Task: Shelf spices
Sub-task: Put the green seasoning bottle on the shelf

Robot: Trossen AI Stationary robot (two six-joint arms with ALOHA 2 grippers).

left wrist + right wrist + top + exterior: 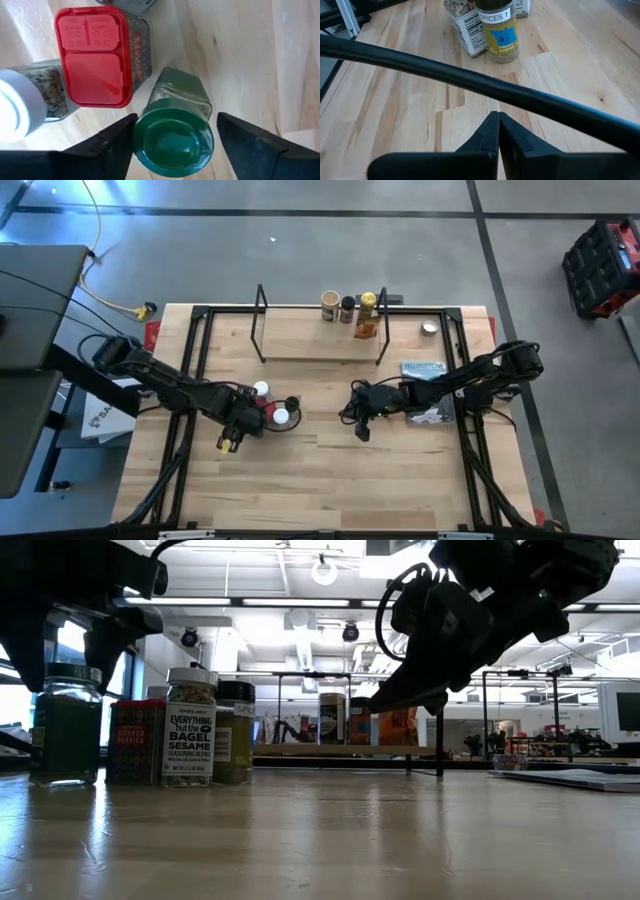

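Several spice jars stand in a cluster on the table's left middle: a green-lidded jar, a red-lidded tin, a white-lidded sesame jar and a dark-lidded jar. My left gripper is open above the green-lidded jar, with one finger on either side of its lid and narrow gaps between. My right gripper is shut and hangs over bare table at mid-right. On the shelf at the far side stand three jars and an orange packet.
A silver disc lies near the table's far right corner. One flat booklet lies under the right arm. A black cable crosses the right wrist view. Bare wood lies between the two grippers and along the near edge.
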